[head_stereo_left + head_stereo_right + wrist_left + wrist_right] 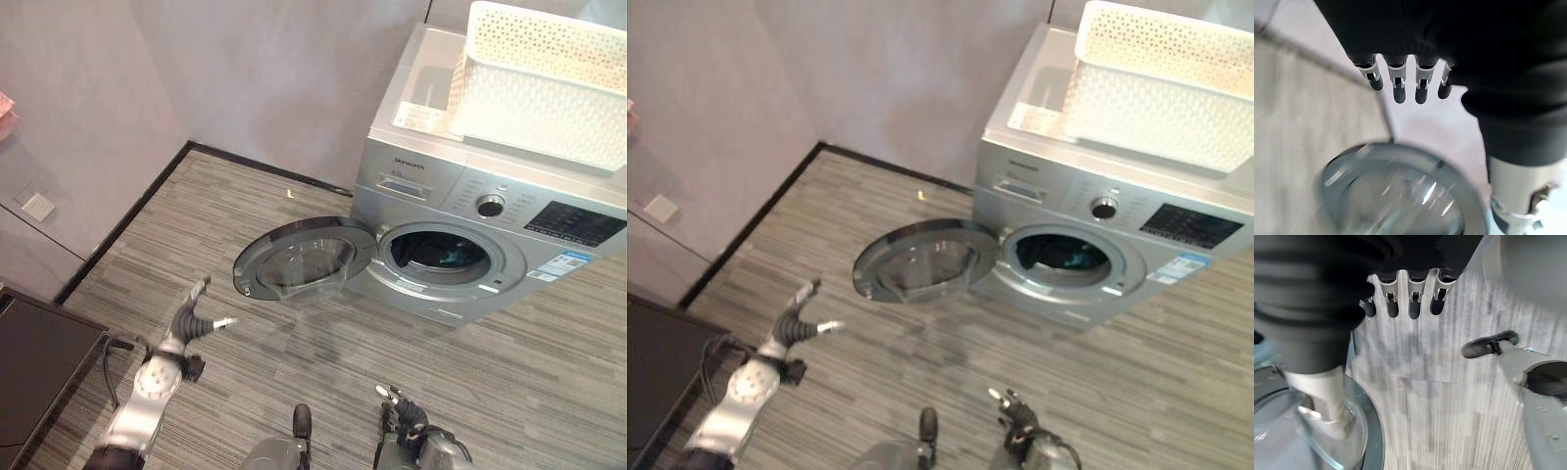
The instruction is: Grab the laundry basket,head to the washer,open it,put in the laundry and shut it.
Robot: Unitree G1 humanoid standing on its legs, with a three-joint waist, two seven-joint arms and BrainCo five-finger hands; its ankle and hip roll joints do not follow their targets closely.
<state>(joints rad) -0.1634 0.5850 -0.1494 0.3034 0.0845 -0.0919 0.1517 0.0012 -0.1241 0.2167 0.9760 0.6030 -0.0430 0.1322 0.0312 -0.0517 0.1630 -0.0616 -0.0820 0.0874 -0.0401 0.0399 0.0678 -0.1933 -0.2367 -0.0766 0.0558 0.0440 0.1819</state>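
**Washer door open, basket on top, both hands empty**

Left eye view: the silver washer (460,245) stands against the grey wall, its round door (299,259) swung wide towards the robot's left, glass bowl facing up and out. Dark laundry (441,257) with a touch of teal lies inside the drum opening. The white perforated laundry basket (544,78) sits on the washer's top, well apart from both hands. The left hand (193,321) hovers over the striped floor (490,382), near the door's rim but not touching it, fingers spread and straight, thumb out, holding nothing. The right hand (407,416) is low at the bottom edge, in front of the washer and well short of it. A dark cabinet (39,362) stands at the far left, with a wall socket (38,206) above it.

Right eye view: the same layout; nothing lies on the floor between the left hand (795,323) and the door (921,262).

Left wrist view: the fingers (1397,84) hang relaxed, gripping nothing, with the door's glass (1400,196) just past them.

Right wrist view: the right hand's fingers (1413,301) are loosely extended over bare floor, empty; the door's rim (1369,431) shows to one side.
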